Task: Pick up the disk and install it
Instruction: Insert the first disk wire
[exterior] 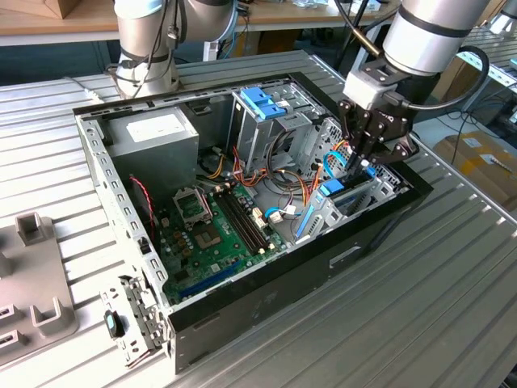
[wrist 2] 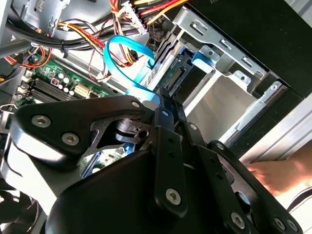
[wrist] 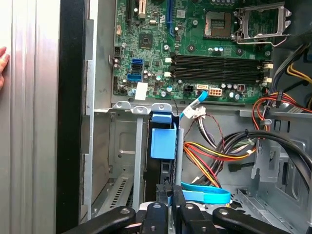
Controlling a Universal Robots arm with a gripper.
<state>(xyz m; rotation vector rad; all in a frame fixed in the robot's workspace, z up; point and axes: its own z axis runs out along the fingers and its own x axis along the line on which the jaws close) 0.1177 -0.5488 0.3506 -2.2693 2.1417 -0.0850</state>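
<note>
end effector (exterior: 361,155): fingers pinched onto disk's top edge
disk (wrist: 162,141): on edge in drive bay, blue frame showing
bay (wrist: 119,161): open slot beside disk
edges: case wall (exterior: 380,218) close by
cables (wrist: 214,156): crowd other side

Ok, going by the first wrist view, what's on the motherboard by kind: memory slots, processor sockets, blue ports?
Memory slots: 4
Processor socket: 1
Blue ports: 2
Total: 7
</note>
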